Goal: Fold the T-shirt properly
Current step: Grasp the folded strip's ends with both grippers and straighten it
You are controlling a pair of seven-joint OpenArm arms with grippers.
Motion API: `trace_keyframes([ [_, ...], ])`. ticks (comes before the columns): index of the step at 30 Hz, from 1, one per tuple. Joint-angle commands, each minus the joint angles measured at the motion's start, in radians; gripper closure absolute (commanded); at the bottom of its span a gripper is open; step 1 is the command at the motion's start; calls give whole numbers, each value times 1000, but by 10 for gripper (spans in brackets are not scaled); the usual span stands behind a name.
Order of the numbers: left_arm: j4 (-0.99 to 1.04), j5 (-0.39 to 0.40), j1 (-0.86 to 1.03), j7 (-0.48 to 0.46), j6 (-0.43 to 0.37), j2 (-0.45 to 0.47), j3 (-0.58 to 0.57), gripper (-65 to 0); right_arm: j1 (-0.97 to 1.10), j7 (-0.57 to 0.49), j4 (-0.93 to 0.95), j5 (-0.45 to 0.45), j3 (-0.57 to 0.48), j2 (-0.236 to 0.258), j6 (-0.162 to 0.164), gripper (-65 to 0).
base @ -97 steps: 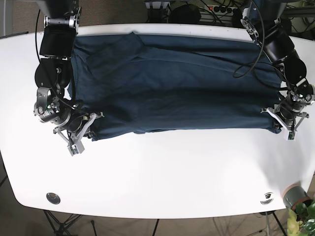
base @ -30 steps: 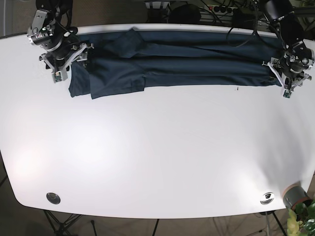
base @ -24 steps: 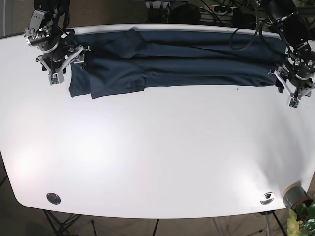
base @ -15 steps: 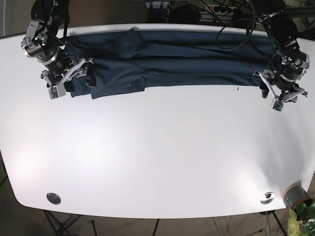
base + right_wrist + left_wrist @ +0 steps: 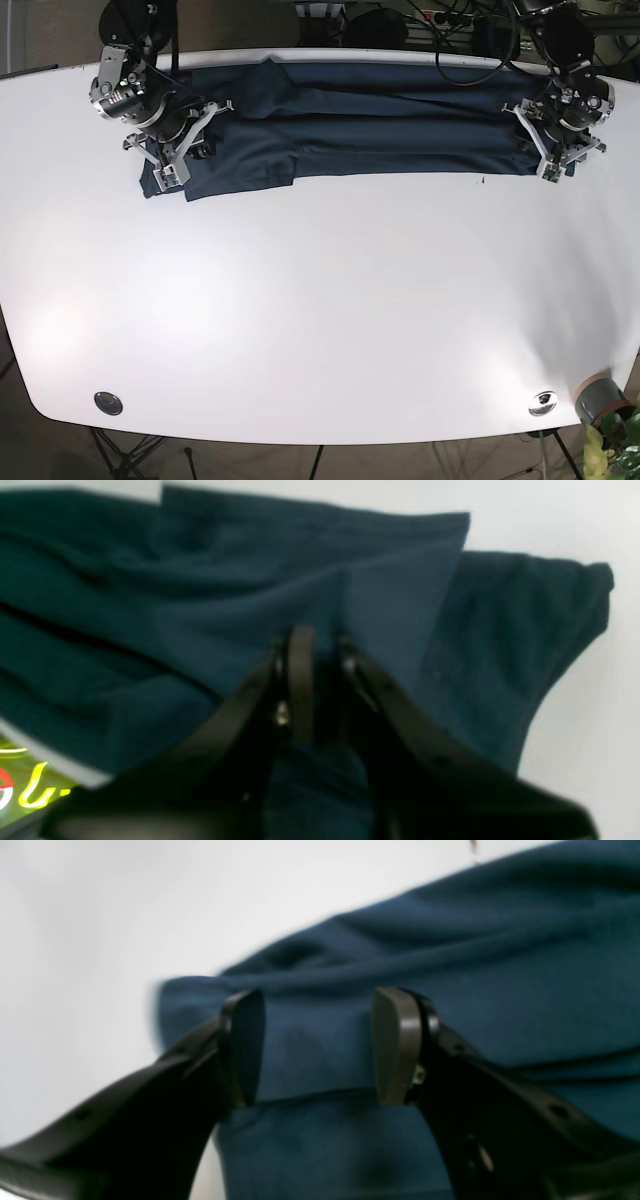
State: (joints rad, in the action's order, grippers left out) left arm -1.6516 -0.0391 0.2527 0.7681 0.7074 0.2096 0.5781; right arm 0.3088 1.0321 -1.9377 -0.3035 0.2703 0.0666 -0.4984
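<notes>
The dark blue T-shirt (image 5: 380, 120) lies folded into a long narrow strip along the table's back edge. My right gripper (image 5: 185, 165) is over the strip's left end. In the right wrist view its fingers (image 5: 299, 680) stand almost together, with no T-shirt cloth (image 5: 200, 605) pinched between them (image 5: 322, 680) yet. At the strip's right end is my left gripper (image 5: 540, 150). The left wrist view shows this gripper (image 5: 320, 1045) open, its pads (image 5: 397, 1045) wide apart just above the T-shirt (image 5: 500, 965) near a corner.
The white table (image 5: 320, 300) stretches in front of the shirt. Two small metal discs (image 5: 108, 403) (image 5: 543, 402) sit near its front edge. A grey pot with a plant (image 5: 600, 400) stands off the front right corner. Cables hang behind the table.
The shirt's near half was folded back into a narrow strip. In the last half second my left gripper moved back onto the strip's right end, and my right gripper moved to the right over its left end.
</notes>
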Motion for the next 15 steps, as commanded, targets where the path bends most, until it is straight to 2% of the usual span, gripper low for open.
trace_keyframes([
  [1, 35, -8, -5, -8, -9, 27, 38, -311, 5, -22, -9, 91, -4, -24, -4, -52],
  [5, 81, -6, -10, -9, -9, 46, 41, -311, 3, -37, 21, 234, -4, -54, -6, -55],
  [7, 90, -8, -22, -11, -9, 46, 41, -311, -17, -51, 51, 266, -4, -60, -6, -55],
  [15, 195, -9, -125, -11, -9, 46, 1, -311, -122, -62, 211, 292, 19, -54, -6, -55],
])
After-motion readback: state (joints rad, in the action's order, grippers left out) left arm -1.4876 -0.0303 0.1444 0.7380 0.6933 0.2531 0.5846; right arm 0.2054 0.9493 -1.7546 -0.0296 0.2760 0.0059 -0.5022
